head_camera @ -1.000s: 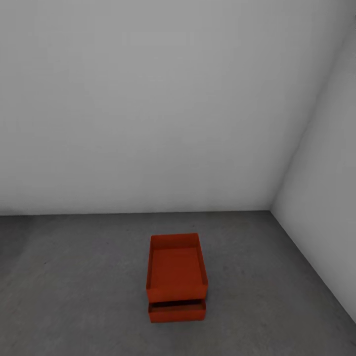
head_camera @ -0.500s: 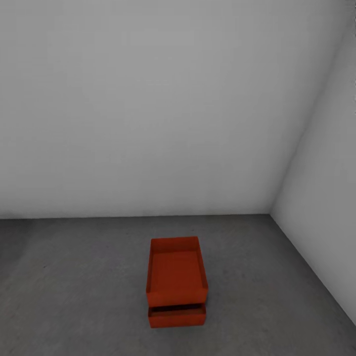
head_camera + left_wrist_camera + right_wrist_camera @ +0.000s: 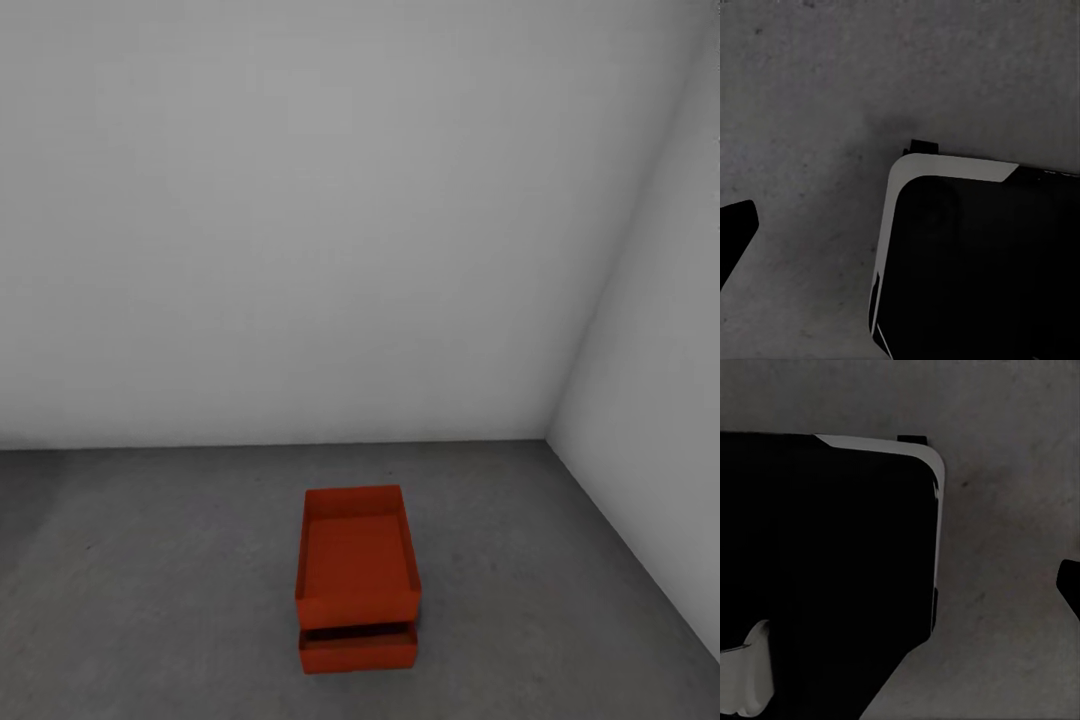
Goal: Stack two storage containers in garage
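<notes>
Head view: you are facing a corner of the garage, two plain pale grey walls [image 3: 300, 220] meeting at the right above the dark grey concrete floor [image 3: 150, 600]. The two storage containers sit near the middle of that floor, well apart from both walls. The upper container [image 3: 357, 555] rests on top of the lower container [image 3: 357, 650], open side up. The upper one is shifted toward the back wall, so the near end of the lower one sticks out beneath it, with a dark gap showing between the upper one's base and the lower one's front rim. Both are orange-red, lidless and low-walled, and their long sides line up closely. Nothing is touching either one.

Left wrist view: your camera looks down on mottled grey concrete [image 3: 817, 97]. A large black body with a pale rounded edge, the robot's base [image 3: 975, 262], takes up much of the picture. A dark pointed tip [image 3: 735, 229] enters at one edge, likely a finger of the left pincer. You cannot tell from this whether its fingers are apart or together.

Right wrist view: the same grey concrete [image 3: 1012, 510] and the black base with its pale rim [image 3: 825, 555] appear. A small dark shape [image 3: 1071, 581] cuts the picture's edge. The right pincer's opening cannot be judged here either.
</notes>
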